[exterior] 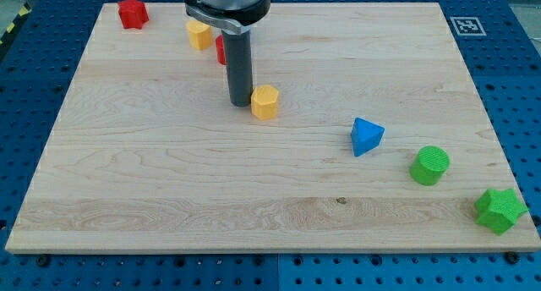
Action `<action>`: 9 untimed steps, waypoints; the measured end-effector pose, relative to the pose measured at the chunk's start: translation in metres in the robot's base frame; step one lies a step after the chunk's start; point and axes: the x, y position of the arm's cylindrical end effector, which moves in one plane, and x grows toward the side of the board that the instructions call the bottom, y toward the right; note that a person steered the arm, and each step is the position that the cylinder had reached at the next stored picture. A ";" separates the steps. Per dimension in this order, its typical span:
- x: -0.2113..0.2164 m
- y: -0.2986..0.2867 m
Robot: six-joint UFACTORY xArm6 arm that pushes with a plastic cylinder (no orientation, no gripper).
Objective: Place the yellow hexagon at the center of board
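The yellow hexagon sits on the wooden board, a little above and left of the board's middle. My tip rests on the board just left of the hexagon, touching or nearly touching its left side. The dark rod rises from the tip towards the view's top.
A second yellow block and a red block, partly hidden behind the rod, lie near the view's top. A red star is at top left. A blue triangle, green cylinder and green star trail to the bottom right.
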 end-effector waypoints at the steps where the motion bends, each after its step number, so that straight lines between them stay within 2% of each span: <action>1: 0.000 0.009; 5: 0.004 0.050; 7: -0.083 0.047; 9: -0.123 0.029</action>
